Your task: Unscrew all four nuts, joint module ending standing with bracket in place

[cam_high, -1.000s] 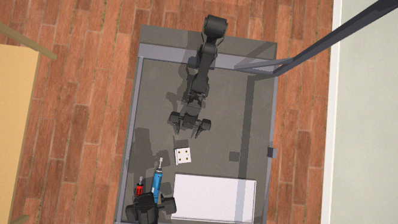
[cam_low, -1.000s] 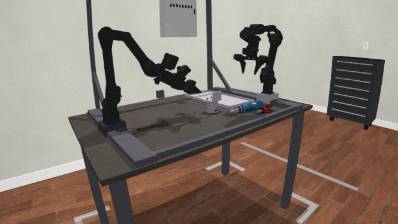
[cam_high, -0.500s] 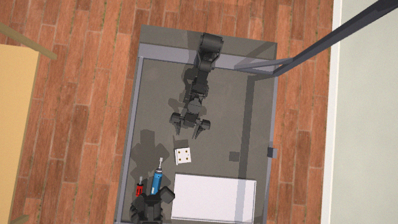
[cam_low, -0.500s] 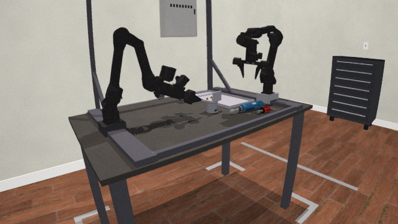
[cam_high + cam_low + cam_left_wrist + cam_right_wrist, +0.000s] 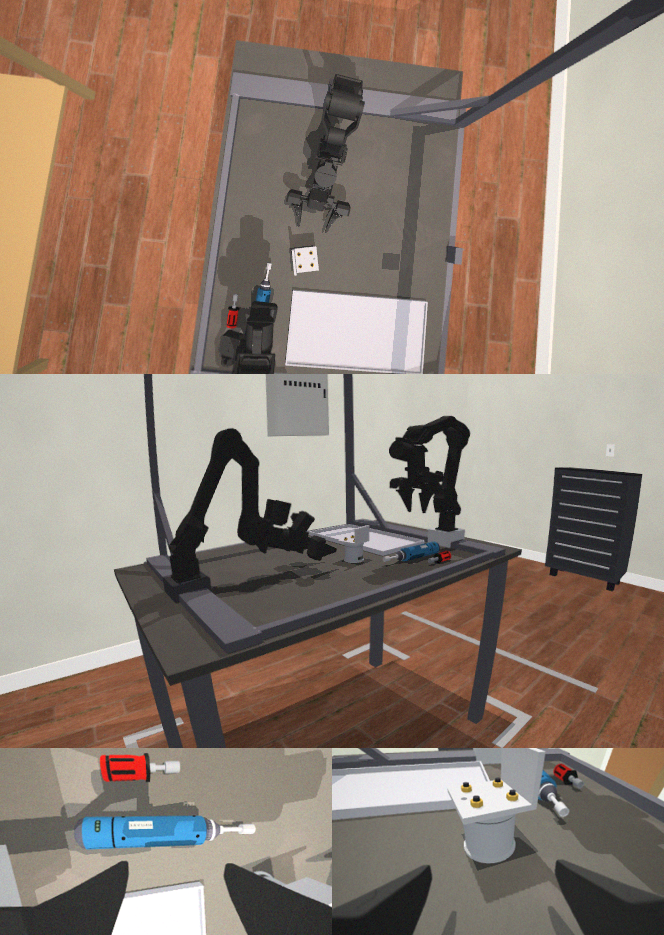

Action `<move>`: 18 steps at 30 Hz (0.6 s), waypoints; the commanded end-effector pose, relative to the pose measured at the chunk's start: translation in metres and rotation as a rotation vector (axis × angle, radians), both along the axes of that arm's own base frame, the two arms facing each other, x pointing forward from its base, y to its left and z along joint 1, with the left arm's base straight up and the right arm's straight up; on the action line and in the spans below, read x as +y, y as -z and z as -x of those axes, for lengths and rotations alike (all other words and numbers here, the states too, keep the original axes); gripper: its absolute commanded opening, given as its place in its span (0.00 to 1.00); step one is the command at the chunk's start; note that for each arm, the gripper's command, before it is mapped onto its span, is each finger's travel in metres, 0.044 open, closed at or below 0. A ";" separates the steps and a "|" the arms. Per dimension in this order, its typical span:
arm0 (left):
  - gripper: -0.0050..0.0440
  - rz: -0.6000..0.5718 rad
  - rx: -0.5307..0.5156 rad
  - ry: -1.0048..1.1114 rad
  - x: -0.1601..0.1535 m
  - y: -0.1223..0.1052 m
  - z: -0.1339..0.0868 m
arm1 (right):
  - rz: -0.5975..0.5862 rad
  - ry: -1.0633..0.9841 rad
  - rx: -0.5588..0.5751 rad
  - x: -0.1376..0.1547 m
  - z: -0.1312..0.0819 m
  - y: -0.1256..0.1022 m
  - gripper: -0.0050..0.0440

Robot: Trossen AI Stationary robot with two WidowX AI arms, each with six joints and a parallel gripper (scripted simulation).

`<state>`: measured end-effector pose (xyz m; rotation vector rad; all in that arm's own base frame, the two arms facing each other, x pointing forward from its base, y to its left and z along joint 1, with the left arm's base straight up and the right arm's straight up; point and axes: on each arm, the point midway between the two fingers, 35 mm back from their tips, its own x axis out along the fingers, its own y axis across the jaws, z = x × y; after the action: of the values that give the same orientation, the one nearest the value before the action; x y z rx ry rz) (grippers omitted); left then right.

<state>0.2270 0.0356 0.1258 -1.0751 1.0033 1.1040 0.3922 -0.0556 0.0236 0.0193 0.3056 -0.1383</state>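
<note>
Driver pickup pending: left gripper, partly open, empty, must straddle the nut driver near the desk's long edge.

Matte black arms — rounded joints, chunky segments; pincer fingers dark, tapering.
</note>
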 end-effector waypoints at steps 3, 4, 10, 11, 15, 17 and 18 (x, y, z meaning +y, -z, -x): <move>0.72 0.027 -0.003 -0.214 0.003 0.007 -0.001 | 0.001 0.000 -0.038 0.001 -0.004 -0.004 0.91; 0.72 0.037 -0.012 -0.263 0.003 0.007 -0.003 | 0.001 -0.001 -0.039 0.001 -0.004 -0.004 0.91; 0.72 0.095 -0.003 -0.572 0.005 0.023 -0.001 | 0.002 -0.001 -0.046 0.001 -0.005 -0.007 0.91; 0.72 0.105 -0.010 -0.624 0.006 0.023 -0.002 | 0.002 -0.001 -0.046 0.001 -0.005 -0.007 0.91; 0.72 0.142 -0.004 -0.837 0.007 0.033 0.000 | 0.002 -0.001 -0.046 0.001 -0.005 -0.006 0.91; 0.72 0.161 -0.005 -0.945 0.008 0.038 0.000 | 0.002 -0.001 -0.046 0.001 -0.005 -0.006 0.91; 0.72 0.170 -0.005 -0.999 0.009 0.040 0.000 | 0.005 -0.002 -0.049 0.001 -0.005 -0.008 0.91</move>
<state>0.2257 0.0417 0.0922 -1.6715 0.6400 1.6980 0.3930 -0.0555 0.0221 0.0178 0.2864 -0.1381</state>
